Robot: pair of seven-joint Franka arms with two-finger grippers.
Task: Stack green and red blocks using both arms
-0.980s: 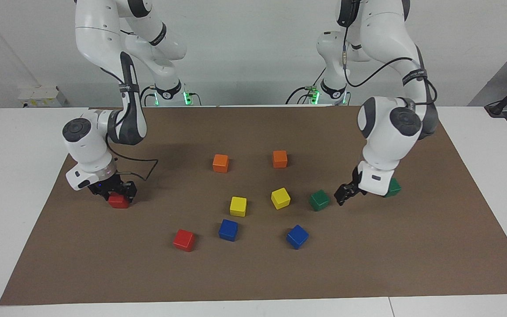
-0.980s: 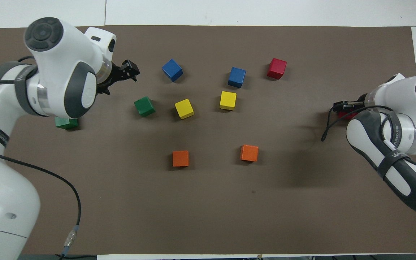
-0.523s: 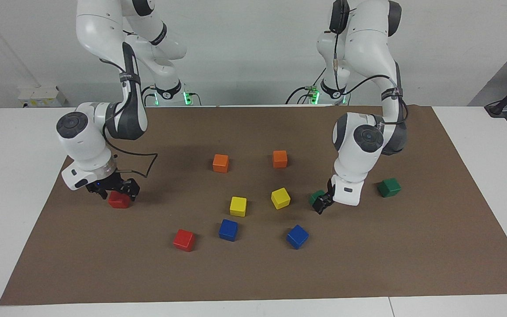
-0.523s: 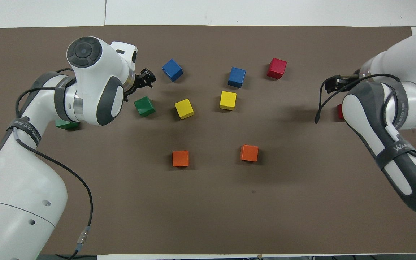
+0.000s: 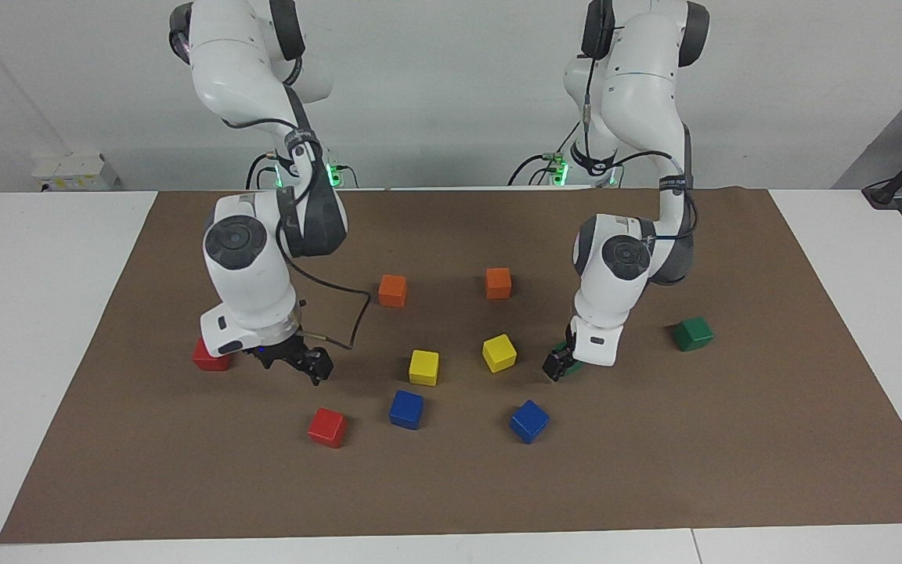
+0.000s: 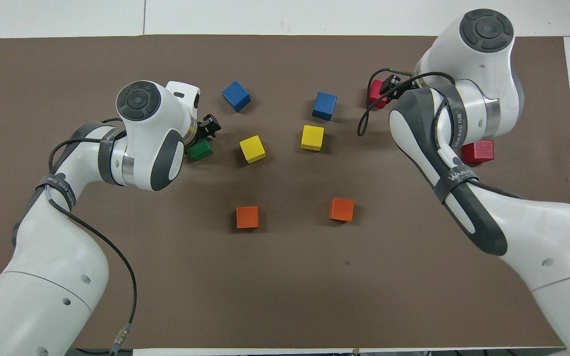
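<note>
Brown paper (image 5: pixel 772 439) covers the white table, and I'll place everything from the yellow cube (image 5: pixel 499 352) on the left arm's side of the middle. Just beside it, toward the left arm's end, the left gripper (image 5: pixel 557 366) is down at one green block (image 6: pixel 199 150), which peeks out from under the wrist; the other green block (image 5: pixel 692 334) sits well out from the yellow cube toward that same end, untouched. On the yellow cube's other hand, the right gripper (image 5: pixel 306 363) hangs high over bare paper between the two red blocks: one red block (image 5: pixel 328 427) farther from the robots, the other red block (image 5: pixel 208 357) out toward the right arm's end. To do this step well, I'd say each gripper should settle square over its cube, fingers straddling two flat faces, and close only once centred so the glossy block doesn't skid. The left jaws are at the green block, but whether they've clenched I cannot tell from here; the right jaws are wide open and hold nothing.
</note>
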